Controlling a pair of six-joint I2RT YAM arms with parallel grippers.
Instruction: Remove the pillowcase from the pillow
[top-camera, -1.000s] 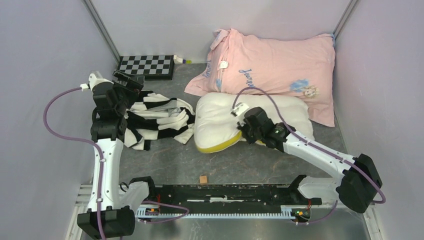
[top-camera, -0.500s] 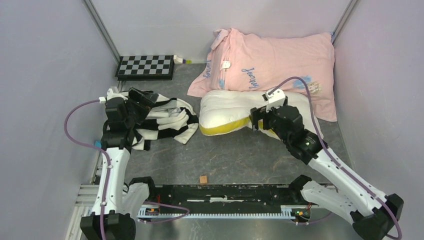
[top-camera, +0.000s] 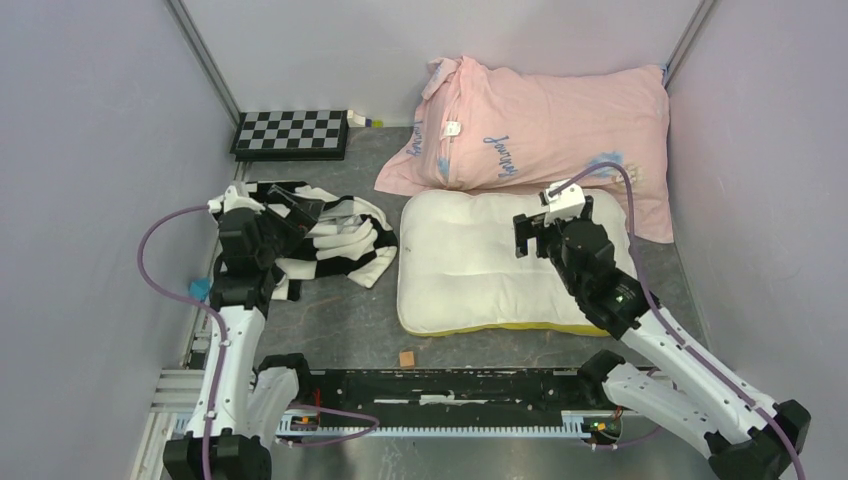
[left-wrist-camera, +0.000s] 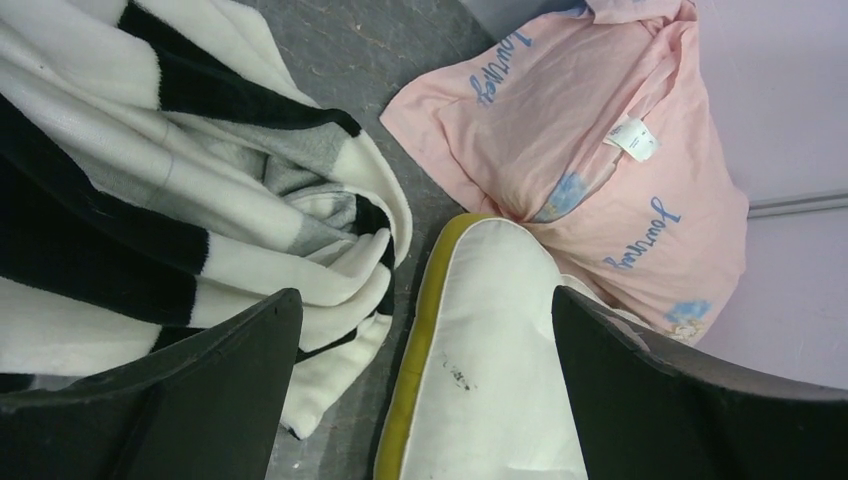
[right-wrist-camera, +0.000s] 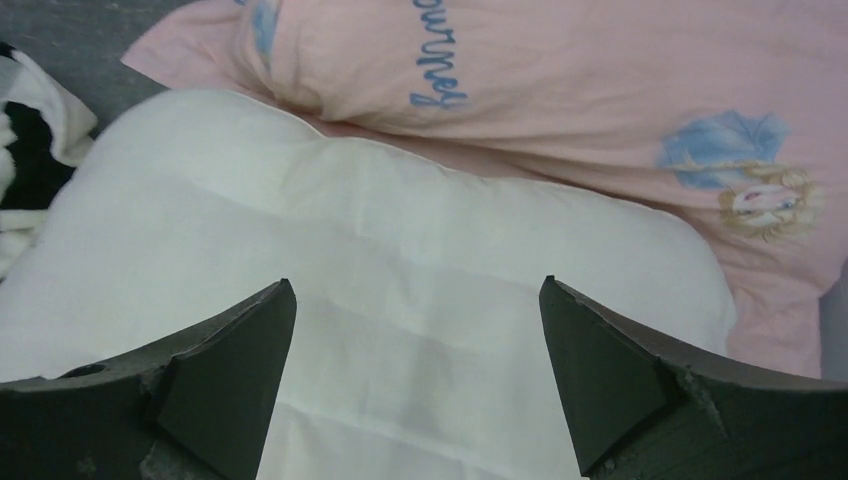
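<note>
Left end effector (left-wrist-camera: 425, 300) agape, rumpled checkered pillowcase (left-wrist-camera: 150, 200)

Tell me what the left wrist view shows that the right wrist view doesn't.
Only the left wrist: the yellow trim of the pillow, the white label on the pink pillow and the open left pincer. Only the right wrist: the open right pincer above the pillow's broad top. Both: the bare pillow, the pink pillow with blue script, and the pillowcase, a mere sliver in the right wrist view.
</note>
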